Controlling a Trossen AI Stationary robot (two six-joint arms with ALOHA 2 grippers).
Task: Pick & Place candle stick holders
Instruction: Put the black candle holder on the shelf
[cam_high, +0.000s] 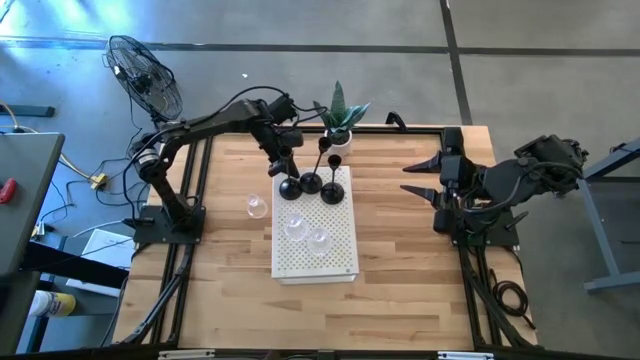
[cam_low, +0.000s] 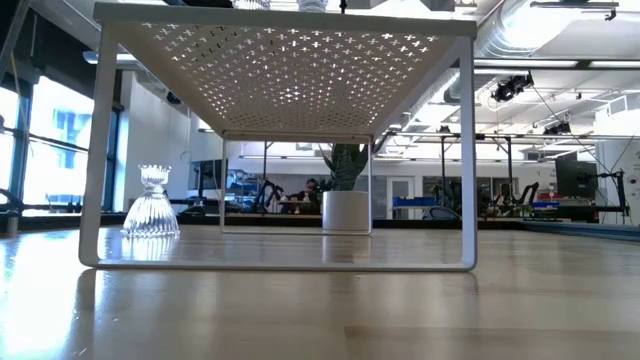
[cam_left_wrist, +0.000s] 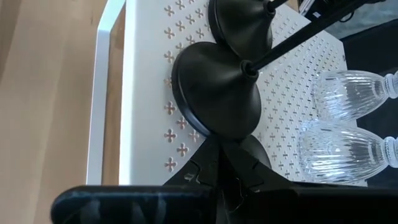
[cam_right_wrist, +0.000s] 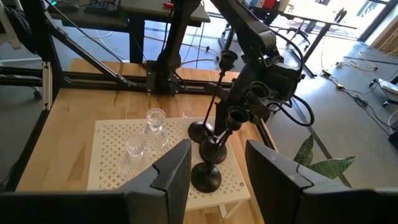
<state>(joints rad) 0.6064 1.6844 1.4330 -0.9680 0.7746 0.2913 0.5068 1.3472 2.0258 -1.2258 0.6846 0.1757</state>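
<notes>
Candle stick holders are gathering on the white perforated rack (cam_high: 316, 262) in the middle of the tabletop (cam_high: 400, 290), and the placing step looks to be in hand. The left gripper (cam_high: 283, 163) is hanging over the rack's far corner with its jaws closed; I judge they are pinched on the stem of the nearest black holder (cam_high: 290, 186), whose domed base is sitting on the rack just beneath them. In the left wrist view that base (cam_left_wrist: 217, 88) is lying right in front of the jaws, with a second black base (cam_left_wrist: 240, 26) just beyond it and touching it.

The right gripper (cam_right_wrist: 216, 180) is waiting well off to the side near its own mount, jaws standing partly open and holding nothing.

Counting them: three black holders, all on the far end of the rack beside the left jaws, the others at (cam_high: 311, 182) and (cam_high: 331, 193). Three clear glass holders: two on the rack, a little nearer than the jaws, at (cam_high: 295, 226) and (cam_high: 319, 240), and one (cam_high: 257, 206) standing on the bare wood beside the rack. One green plant in a white pot (cam_high: 339, 128) is standing just behind the rack.

The next move, as I read it, is calling for the left jaws to open and lift straight up without tipping the crowded black holders, then go for the lone glass one.
</notes>
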